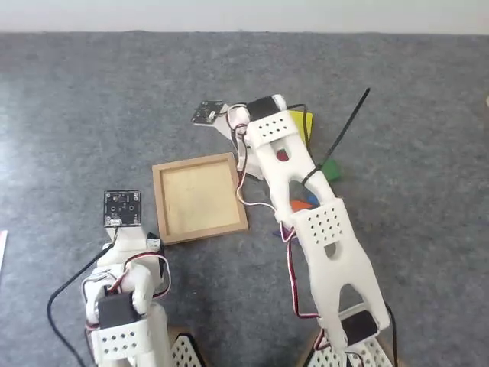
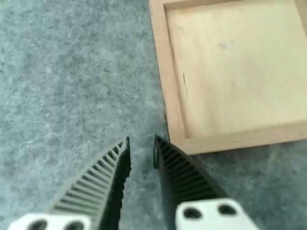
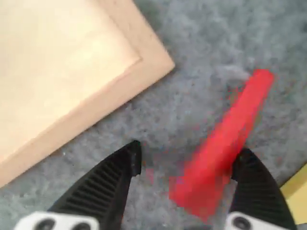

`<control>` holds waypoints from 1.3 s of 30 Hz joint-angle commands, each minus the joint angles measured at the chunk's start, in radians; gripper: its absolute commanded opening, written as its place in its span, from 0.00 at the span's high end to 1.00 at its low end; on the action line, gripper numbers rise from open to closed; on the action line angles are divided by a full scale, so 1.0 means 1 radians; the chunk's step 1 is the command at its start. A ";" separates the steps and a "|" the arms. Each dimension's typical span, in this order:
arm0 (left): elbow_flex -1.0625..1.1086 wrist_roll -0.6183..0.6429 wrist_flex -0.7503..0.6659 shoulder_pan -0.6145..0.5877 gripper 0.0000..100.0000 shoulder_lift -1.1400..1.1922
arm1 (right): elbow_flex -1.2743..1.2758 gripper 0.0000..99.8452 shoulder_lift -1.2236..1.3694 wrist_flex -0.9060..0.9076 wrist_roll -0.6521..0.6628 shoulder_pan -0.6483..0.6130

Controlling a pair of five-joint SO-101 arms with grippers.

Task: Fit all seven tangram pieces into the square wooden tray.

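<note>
first piece being grasped

the left claw (image 2: 141,143) is set narrow, with a corner of the wooden tray (image 2: 175,120) just ahead of it; nothing is laid inside. the right claw (image 3: 190,149) is spread wide, and the red piece (image 3: 230,129) is seen between its jaws, against one, unclamped. a closing on the piece is judged due next, then a lift over the rim.

A mottled grey felt-like surface (image 1: 84,107) spreads under even light, meeting a pale strip (image 1: 244,14) along its far edge.
</note>
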 commanded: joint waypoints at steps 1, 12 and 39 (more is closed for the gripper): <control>-0.012 0.000 0.003 0.002 0.92 -0.018 | -0.026 0.70 0.004 -0.016 0.011 0.028; -0.012 0.000 0.003 0.002 0.92 -0.018 | -0.026 0.73 0.007 -0.050 0.012 0.038; -0.012 0.000 0.003 0.002 0.92 -0.018 | -0.141 0.48 0.007 -0.022 -0.373 -0.051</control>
